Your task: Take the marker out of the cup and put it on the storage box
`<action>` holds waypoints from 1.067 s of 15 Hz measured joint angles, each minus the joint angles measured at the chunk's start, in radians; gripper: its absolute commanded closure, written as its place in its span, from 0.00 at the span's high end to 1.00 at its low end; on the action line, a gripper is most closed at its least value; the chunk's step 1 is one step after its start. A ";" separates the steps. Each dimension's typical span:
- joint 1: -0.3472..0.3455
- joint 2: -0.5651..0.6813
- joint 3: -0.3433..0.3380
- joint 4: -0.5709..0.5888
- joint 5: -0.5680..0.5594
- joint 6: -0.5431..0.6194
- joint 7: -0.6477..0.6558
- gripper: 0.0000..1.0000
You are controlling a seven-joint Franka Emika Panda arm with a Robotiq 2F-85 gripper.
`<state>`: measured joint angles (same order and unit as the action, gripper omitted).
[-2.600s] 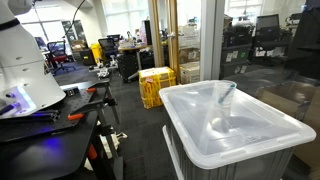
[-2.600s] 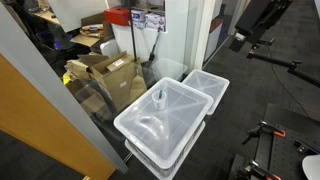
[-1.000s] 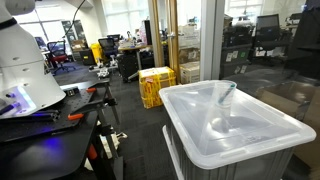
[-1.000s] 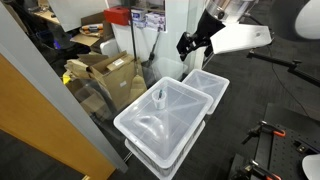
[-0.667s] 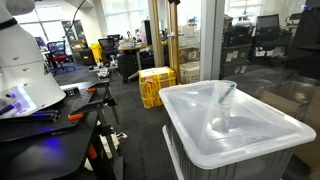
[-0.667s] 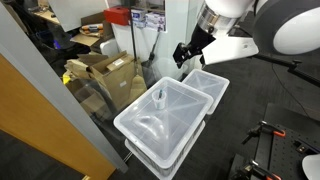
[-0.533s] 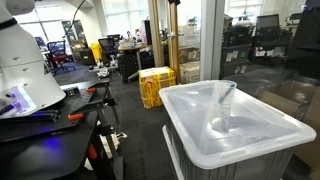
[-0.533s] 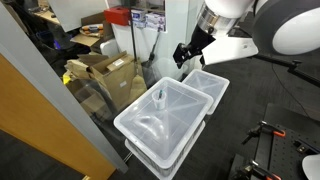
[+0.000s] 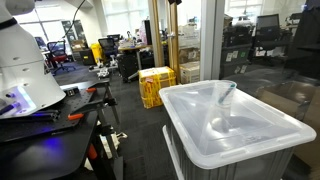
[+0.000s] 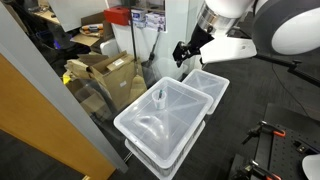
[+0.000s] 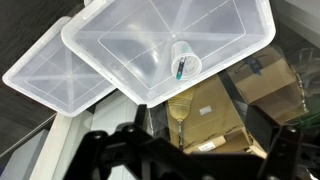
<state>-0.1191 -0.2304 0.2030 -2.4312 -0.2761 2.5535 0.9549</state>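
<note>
End effector (image 10: pixel 184 50) arrived nr storage box (image 10: pixel 138 127); marker (image 11: pixel 178 69) inside cup (image 11: pixel 193 56) atop it.

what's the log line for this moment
gripper: open, raised, apart from cup | marker: inside cup | cup: on storage box lid | grasp: not yet

Storage box (image 9: pixel 182 122) is cut off below by the frame edge in both exterior views, and its corners are clipped at the top of the wrist view. On its lid, the marker (image 9: pixel 230 87) is reduced to a teal tip in the cup (image 9: pixel 224 101), the rest blurred through clear plastic. Beyond the box, the gripper (image 10: pixel 184 52) is resolved only as a dark blob. In the wrist view its spread jaws are silhouetted and clipped at the bottom.
</note>
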 measured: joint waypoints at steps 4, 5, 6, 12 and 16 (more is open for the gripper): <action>-0.001 0.054 -0.013 0.000 -0.003 0.082 0.071 1.00; -0.001 0.077 -0.017 0.001 -0.011 0.109 0.086 1.00; -0.003 0.101 -0.021 0.003 -0.035 0.134 0.113 1.00; -0.025 0.274 -0.034 0.082 -0.225 0.228 0.295 1.00; -0.022 0.386 -0.035 0.173 -0.292 0.229 0.369 1.00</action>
<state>-0.1413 0.1556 0.1682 -2.2578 -0.5681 2.7824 1.3238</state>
